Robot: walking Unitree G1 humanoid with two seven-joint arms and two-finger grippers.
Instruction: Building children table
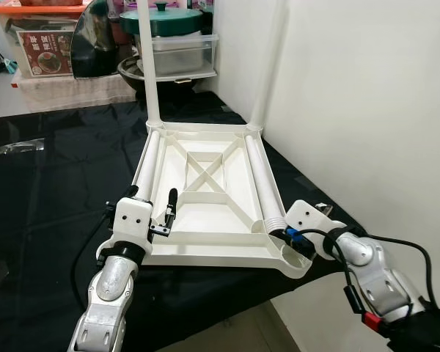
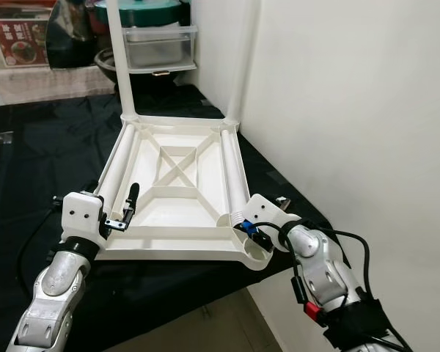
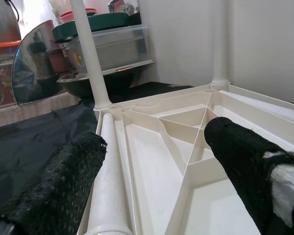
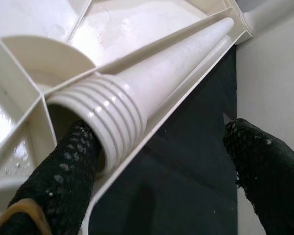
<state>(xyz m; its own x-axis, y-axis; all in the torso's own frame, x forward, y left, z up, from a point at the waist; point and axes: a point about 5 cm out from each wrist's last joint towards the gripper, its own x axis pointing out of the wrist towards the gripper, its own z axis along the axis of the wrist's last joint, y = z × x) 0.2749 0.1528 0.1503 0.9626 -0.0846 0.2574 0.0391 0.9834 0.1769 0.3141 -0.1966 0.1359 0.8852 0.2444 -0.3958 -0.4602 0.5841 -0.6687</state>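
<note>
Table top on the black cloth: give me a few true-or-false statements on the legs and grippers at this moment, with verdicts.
1. The table top lies upside down, its ribbed underside facing up. True.
2. All four legs stand upright in their sockets. False: two upright legs stand at the far corners, and two loose legs lie along the side edges.
3. The right gripper has its fingers open, one in the threaded end of the loose right leg and one outside it. True.
4. The left gripper is shut on the loose left leg. False: its fingers are open, straddling that leg's near end.
5. The table top rests on bare wood. False: it lies on a black cloth.
</note>
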